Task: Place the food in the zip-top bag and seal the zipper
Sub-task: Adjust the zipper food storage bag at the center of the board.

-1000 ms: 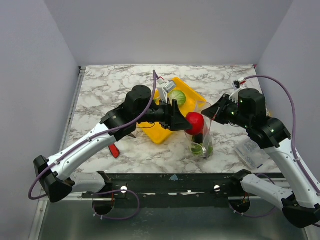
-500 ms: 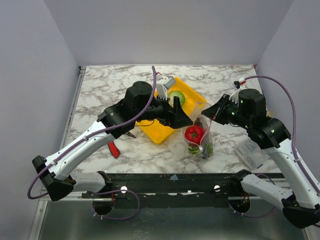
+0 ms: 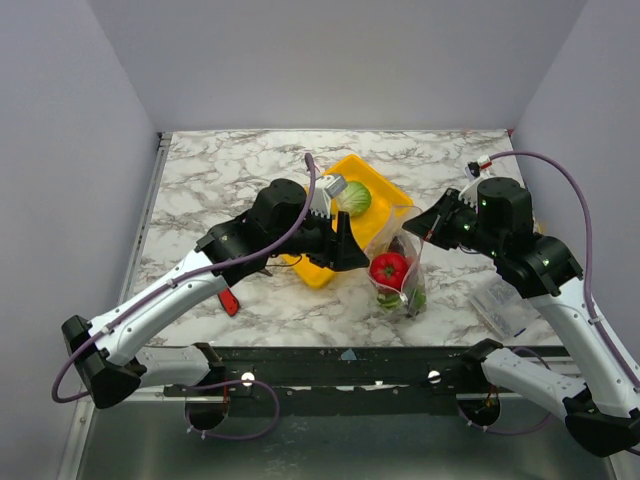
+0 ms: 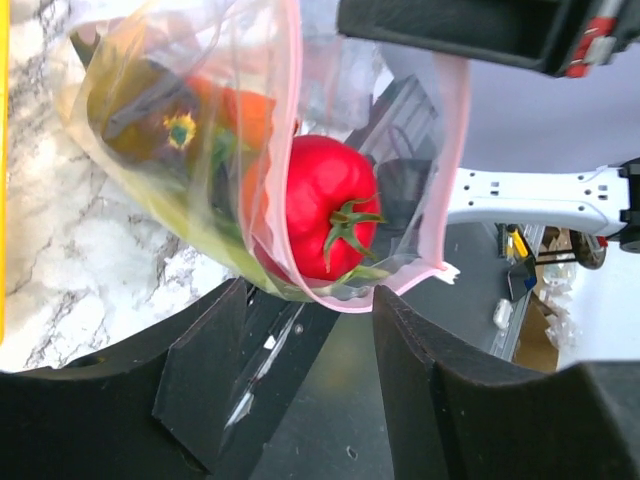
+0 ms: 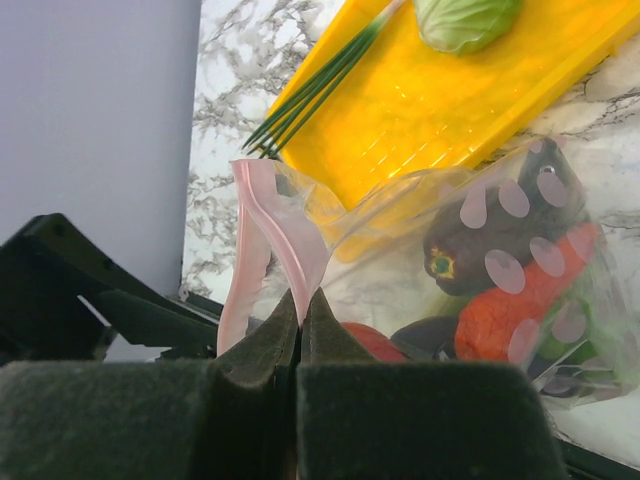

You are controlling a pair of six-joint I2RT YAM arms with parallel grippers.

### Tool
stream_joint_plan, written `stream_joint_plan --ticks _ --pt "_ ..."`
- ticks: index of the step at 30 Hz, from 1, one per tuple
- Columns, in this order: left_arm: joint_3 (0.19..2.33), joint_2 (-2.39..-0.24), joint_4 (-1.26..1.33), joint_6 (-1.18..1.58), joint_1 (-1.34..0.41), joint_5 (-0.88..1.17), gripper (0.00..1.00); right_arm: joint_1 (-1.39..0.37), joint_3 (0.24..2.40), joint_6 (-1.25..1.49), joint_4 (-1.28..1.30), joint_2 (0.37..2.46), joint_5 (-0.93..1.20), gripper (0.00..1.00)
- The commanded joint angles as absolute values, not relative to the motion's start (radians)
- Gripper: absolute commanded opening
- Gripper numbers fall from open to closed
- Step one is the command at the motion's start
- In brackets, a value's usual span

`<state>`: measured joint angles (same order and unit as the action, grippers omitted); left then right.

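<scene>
A: Where is the tomato [image 4: 320, 205]?
B: Inside the zip-top bag [image 5: 420, 215], just beyond the left gripper [image 3: 352, 245], whose jaws stand apart, empty. The right gripper [image 5: 300, 300] pinches the zipper [image 4: 455, 150].
A: A second ago?
B: Held above the mouth.
A: Room?
B: Bare table [image 3: 220, 180] behind the yellow tray [image 5: 450, 110]; front edge near

A red tomato [image 4: 318, 212] sits inside the zip-top bag [image 4: 252, 70] beside an eggplant [image 4: 135, 105].
</scene>
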<state>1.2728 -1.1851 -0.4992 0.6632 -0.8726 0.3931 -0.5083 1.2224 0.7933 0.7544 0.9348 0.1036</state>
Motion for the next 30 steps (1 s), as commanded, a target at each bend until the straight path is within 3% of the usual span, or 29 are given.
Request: stream_joint_plan --ticks 1,6,10,11,20,30 --pt "1.249 -1.216 -0.481 0.69 -0.876 0.433 0.5 -0.504 1.264 0.795 0.747 0.92 0.136 0.01" --pt "1.246 -1.25 -0.47 0.693 -0.876 0.45 0.37 -0.503 1.261 0.8 0.748 0.911 0.136 0.01" --pt "1.271 -1.267 -0.457 0.696 -0.877 0.513 0.04 -0.503 1.283 0.795 0.767 0.91 0.129 0.01" --pt "1.277 -1.263 -0.448 0.702 -0.877 0.531 0.01 -0.504 1.298 0.788 0.778 0.912 0.12 0.01" --pt "1.269 -1.172 -0.174 0.966 -0.879 0.768 0.0 -0.504 1.472 0.738 0.811 0.991 0.107 0.01" --pt "0.989 -1.084 -0.058 1.198 -0.828 0.607 0.0 -0.504 1.309 0.72 0.803 1.062 0.088 0.01"
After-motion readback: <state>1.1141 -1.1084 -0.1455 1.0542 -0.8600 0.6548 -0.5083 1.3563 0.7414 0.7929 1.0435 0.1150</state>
